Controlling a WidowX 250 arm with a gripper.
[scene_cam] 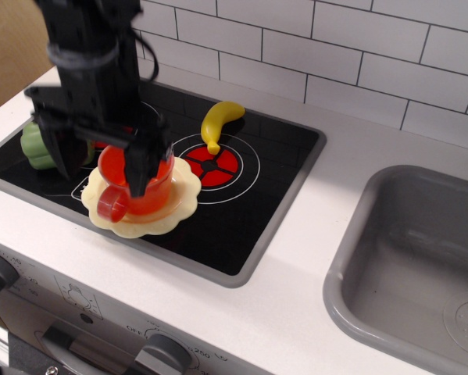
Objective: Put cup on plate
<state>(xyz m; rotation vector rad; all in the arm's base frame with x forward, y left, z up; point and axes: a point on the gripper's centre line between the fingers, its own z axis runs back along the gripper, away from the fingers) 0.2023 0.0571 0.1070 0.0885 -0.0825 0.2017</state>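
Now the cup [136,183] stands upright on the plate [183,187], its loop handle pointing toward 7 o'clock over the plate's near rim. The plate lies on the black cooktop [249,211], at the front left of it. The gripper [101,160] hangs directly above the cup, its dark fingers [144,168] spread apart; one finger sits over the cup's mouth, the other at about 9 o'clock from the cup, well clear of it. The jaws stand wide and hold nothing, though whether the right finger touches the cup's wall cannot be told.

A green pepper [37,147] lies at 9 o'clock from the plate, partly hidden behind the arm. A yellow banana [218,121] rests at 1 o'clock from the plate, just beside the red burner ring [218,164], which sits at 3 o'clock from the cup. A grey sink [413,266] is set in the white counter [312,234], far off at 3 o'clock.
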